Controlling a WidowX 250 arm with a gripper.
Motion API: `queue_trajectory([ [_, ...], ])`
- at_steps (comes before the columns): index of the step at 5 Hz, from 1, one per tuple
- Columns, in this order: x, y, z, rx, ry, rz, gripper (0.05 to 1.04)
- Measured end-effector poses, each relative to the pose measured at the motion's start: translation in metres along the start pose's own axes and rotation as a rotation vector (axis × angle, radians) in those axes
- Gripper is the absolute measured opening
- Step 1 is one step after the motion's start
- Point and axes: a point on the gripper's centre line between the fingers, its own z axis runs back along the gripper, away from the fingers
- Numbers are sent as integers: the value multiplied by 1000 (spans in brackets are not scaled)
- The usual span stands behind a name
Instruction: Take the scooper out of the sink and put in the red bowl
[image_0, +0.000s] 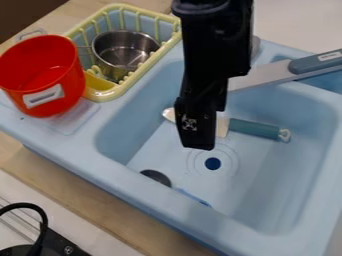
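Pale, teal-handled scooper pokes out behind black gripper, tbh can't tell how open or if gripping; red plastic bowl left of it.

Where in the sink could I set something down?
The sink floor right of the drain looks bare, bordered by the teal-handled tool above and the right wall. It is crowded around the gripper, with that tool behind it, and lower left, where the dark-headed utensil lies.
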Motion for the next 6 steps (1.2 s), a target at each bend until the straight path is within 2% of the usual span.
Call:
queue_trajectory([
  [2, -1, 3, -17, 62, 56, -3, 999],
  [3, -4, 4, -29, 20, 94, -5, 999],
  [4, -2, 1, -35, -21, 89, 4, 999],
  [5, -1, 1, -53, -59, 125, 8, 999],
  [6, -1, -3, -56, -89, 135, 23, 999],
])
